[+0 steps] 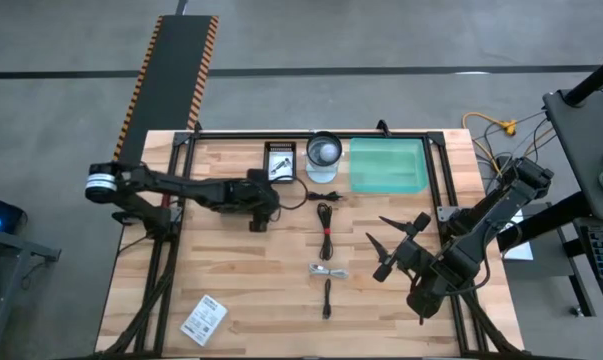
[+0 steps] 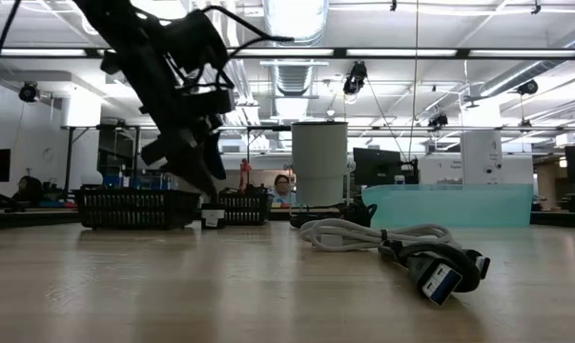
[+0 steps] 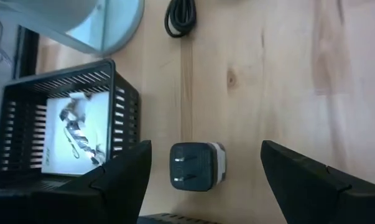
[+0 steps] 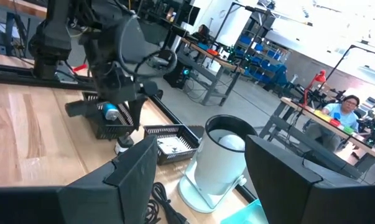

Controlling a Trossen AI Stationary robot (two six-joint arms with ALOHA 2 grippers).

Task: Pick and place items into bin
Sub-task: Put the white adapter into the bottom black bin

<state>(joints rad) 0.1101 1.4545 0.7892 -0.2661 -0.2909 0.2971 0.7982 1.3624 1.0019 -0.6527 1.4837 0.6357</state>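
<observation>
A small black plug adapter with a white end [image 3: 196, 165] lies on the wooden table, prongs showing. My left gripper [image 3: 206, 148] hangs open just above it, slanting down, one finger on either side without touching; the low view shows it over the adapter [image 2: 212, 217]. The black slotted bin [image 3: 56, 124] stands right beside them with a white printed packet [image 3: 75, 134] inside. A black coiled cable [image 1: 326, 215], a grey-white cable [image 1: 328, 270] and a short black USB cable lie mid-table. My right gripper [image 1: 393, 245] waits open at the right, held level above the table.
A white cylinder [image 1: 323, 152] and a green translucent tub [image 1: 388, 165] stand at the far edge beside the bin. Another white packet [image 1: 204, 320] lies near the front left corner. A black frame [image 1: 171, 250] runs along the table's sides. A person sits in the room behind.
</observation>
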